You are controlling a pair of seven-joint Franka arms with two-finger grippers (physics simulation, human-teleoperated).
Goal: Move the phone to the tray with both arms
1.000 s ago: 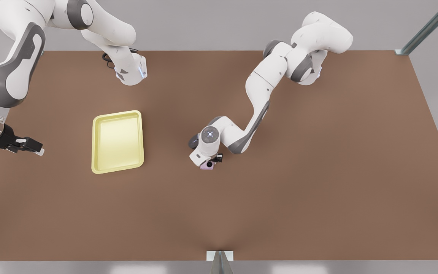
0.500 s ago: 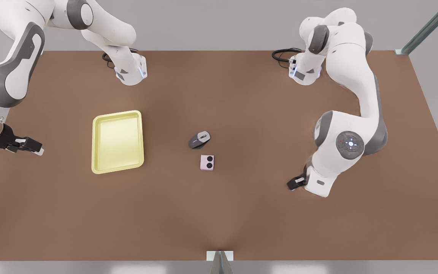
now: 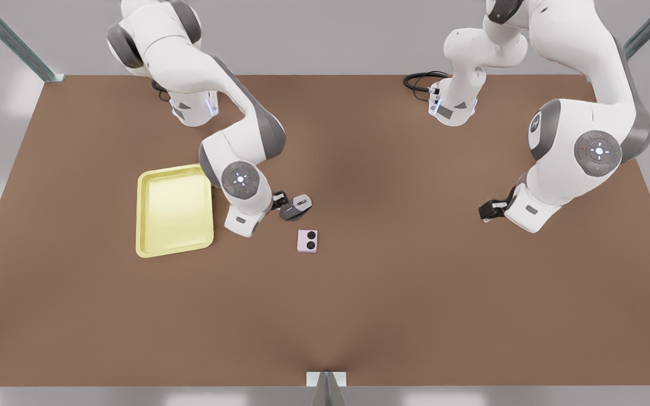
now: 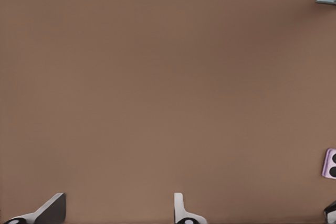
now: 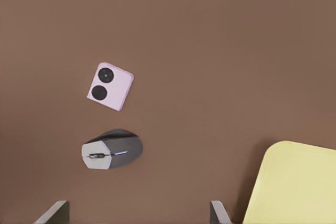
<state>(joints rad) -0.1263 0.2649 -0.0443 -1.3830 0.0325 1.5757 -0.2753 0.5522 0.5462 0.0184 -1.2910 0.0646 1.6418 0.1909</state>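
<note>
Right jaws, wide, hover beside the mouse (image 3: 295,207), at the phone's (image 3: 307,241) 11 o'clock; left jaws, wide, wait well off at 3 o'clock.

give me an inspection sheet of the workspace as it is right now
surface: brown table, flat
phone: phone flat on table, apart from mouse, outside tray
tray: tray nothing in it
clutter: grey mouse
right gripper: right gripper open, beside mouse, between it and tray
left gripper: left gripper open, over bare table at the front view's right, waiting
cables: black cable by that arm's base
surroundings: metal frame posts
</note>
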